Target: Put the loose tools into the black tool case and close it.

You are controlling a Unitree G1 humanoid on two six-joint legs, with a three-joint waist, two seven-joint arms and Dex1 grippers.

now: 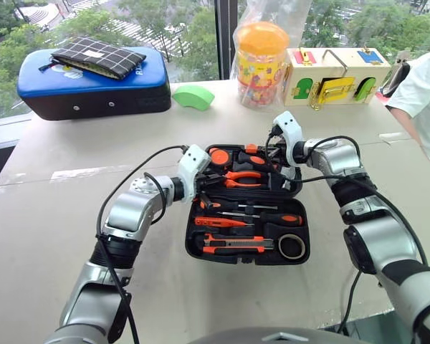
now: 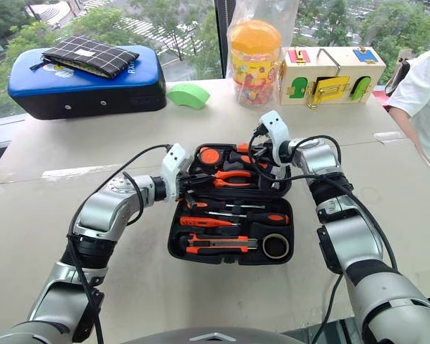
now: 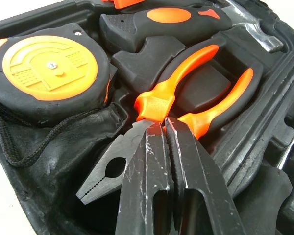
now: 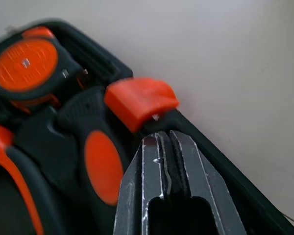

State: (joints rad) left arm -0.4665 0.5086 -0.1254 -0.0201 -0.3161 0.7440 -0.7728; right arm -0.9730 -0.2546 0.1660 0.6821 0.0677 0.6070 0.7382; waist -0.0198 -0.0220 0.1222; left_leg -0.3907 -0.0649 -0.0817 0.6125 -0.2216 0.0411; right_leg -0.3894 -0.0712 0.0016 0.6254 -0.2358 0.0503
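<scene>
The black tool case lies open mid-table. Its near half holds the utility knife, a small dark tape roll and two slim screwdrivers, one with an orange-black handle. Its far half holds orange-handled pliers, a tape measure and a hammer. My left gripper is shut and empty, its tips just over the pliers at the far half's left side. My right gripper is shut and empty at the far edge, right beside the orange latch.
At the back left stands a blue-topped padded case with a checked pouch on top. A green block, an orange-lidded jar and a wooden latch box line the back edge. A person's white sleeve shows at the right.
</scene>
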